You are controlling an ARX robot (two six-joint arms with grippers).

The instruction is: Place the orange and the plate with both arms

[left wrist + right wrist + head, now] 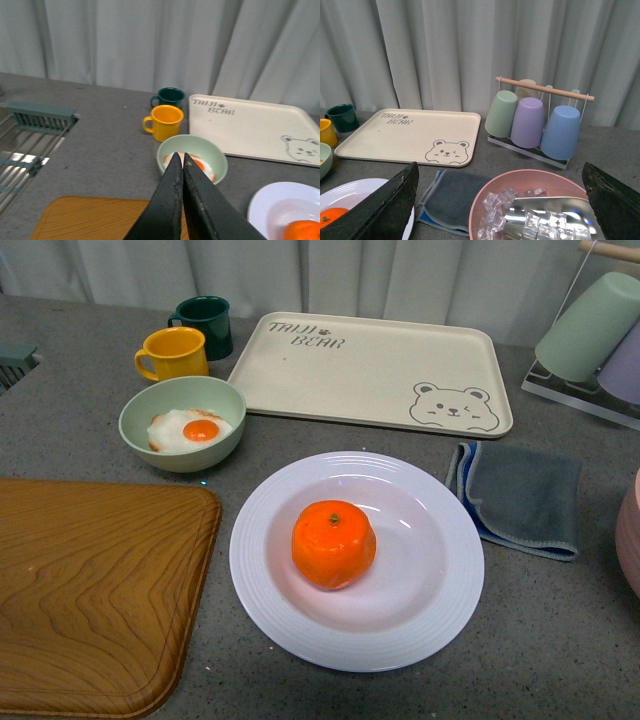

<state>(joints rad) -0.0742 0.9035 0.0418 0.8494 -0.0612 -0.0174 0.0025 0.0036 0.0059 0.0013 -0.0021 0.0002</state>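
As I checked the feeds, the orange (333, 544) sat stem-up in the well of the white plate (300, 635). The plate lay on the grey counter between the wooden board (90, 590) and the folded grey cloth (525, 495). My left gripper (181, 159) had its fingers pressed together on nothing, pointing toward the green bowl (210, 152). My right gripper (500, 170) had its fingers spread wide, empty.

The orange (334, 543) sits stem-up in the glossy white plate (440, 602) — slightly left of centre.
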